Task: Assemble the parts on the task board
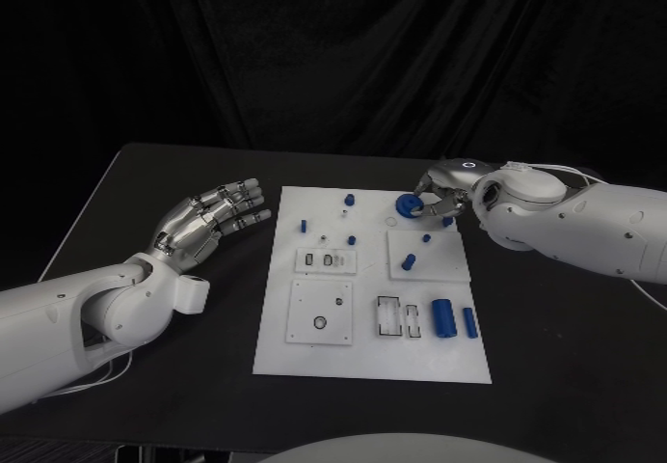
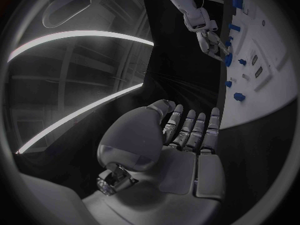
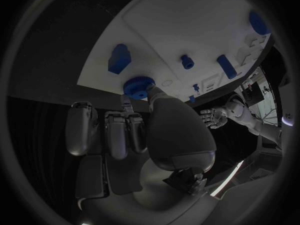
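Up at 1 o'clock on the task board (image 1: pixel 373 367), your right hand (image 1: pixel 447 191) pinches a blue knurled gear (image 1: pixel 409 204) between thumb and finger, just above the plate's far left corner. Left hand (image 1: pixel 211 220) sits off the board's 9 o'clock edge, fingers spread, holding nothing. Two blue cylinders (image 1: pixel 445 316) lie at 4 o'clock; a small blue peg (image 1: pixel 409 260) near centre.

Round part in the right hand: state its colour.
Blue round part, clearest in the right wrist view, held by the right hand.
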Robot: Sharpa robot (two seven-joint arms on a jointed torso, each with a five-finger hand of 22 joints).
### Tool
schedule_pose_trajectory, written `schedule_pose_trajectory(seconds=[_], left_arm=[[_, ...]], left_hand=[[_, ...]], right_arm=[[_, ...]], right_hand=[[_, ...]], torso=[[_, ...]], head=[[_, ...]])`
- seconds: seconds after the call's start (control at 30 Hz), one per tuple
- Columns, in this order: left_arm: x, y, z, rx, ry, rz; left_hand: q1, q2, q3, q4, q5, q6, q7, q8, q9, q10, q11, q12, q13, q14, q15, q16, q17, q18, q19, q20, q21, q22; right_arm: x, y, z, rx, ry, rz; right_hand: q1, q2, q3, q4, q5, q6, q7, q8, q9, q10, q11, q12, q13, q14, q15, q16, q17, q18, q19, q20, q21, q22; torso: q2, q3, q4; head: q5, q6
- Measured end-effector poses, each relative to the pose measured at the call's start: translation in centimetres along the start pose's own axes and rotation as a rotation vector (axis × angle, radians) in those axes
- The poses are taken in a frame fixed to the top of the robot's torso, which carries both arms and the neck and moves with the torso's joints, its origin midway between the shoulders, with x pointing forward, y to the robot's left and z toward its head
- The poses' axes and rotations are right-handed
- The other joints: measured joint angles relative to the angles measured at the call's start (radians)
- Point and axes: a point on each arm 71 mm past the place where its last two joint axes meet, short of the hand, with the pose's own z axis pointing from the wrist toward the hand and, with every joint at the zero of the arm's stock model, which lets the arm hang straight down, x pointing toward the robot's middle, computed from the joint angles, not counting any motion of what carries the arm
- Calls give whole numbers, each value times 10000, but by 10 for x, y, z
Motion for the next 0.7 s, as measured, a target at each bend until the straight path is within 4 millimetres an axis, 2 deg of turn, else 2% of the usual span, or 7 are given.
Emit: schedule_pose_trajectory(seconds=[0.13,0.23,0.4,0.5,0.7], left_arm=[[-1,0,0,0,-14,6],[-1,0,-1,0,-19,9],[-2,0,-1,1,-23,13],[-2,0,0,1,-21,13],[-3,0,0,1,-35,24]], left_hand=[[0,0,0,0,0,0,0,0,0,0,0,0,0,0,0,0,0,0,0,0,0,0],[0,0,0,0,0,0,0,0,0,0,0,0,0,0,0,0,0,0,0,0,0,0],[0,0,-1,0,0,0,0,0,0,0,0,0,0,0,0,0,-1,0,0,0,0,0],[0,0,-1,0,0,0,0,0,0,0,0,0,0,0,0,0,-1,0,0,0,0,0],[0,0,-1,1,0,0,0,0,0,0,0,0,0,0,0,0,-1,0,0,0,-1,0]], right_arm=[[1,0,-3,-12,-82,43],[2,0,-4,-37,-149,76],[2,3,-5,-114,-342,139],[1,5,-6,-159,-429,165],[0,7,-5,-203,-522,191]], right_hand=[[45,-46,13,-44,6,-5,3,-4,19,0,0,0,0,0,5,-70,0,0,-36,36,-108,0],[133,-134,-20,-143,79,-91,89,-58,32,38,37,0,-1,-1,74,-70,0,1,-73,72,-108,-1],[222,-134,0,-216,206,-127,124,-58,29,37,108,0,-1,-1,74,-70,-1,1,-73,72,-108,-1],[220,-132,0,-216,366,-127,124,-58,34,2,144,0,-1,-2,147,-29,-1,1,-48,97,-84,-1],[294,-58,43,-259,871,-127,124,-58,67,1,145,0,-2,-2,147,-30,-1,0,-37,108,-78,6]], torso=[[-1,0,-10],[-6,0,-15],[-9,0,-16],[-10,-1,-15],[-11,-6,-15]], head=[[25,10],[31,10],[32,10],[32,3],[35,-7]])
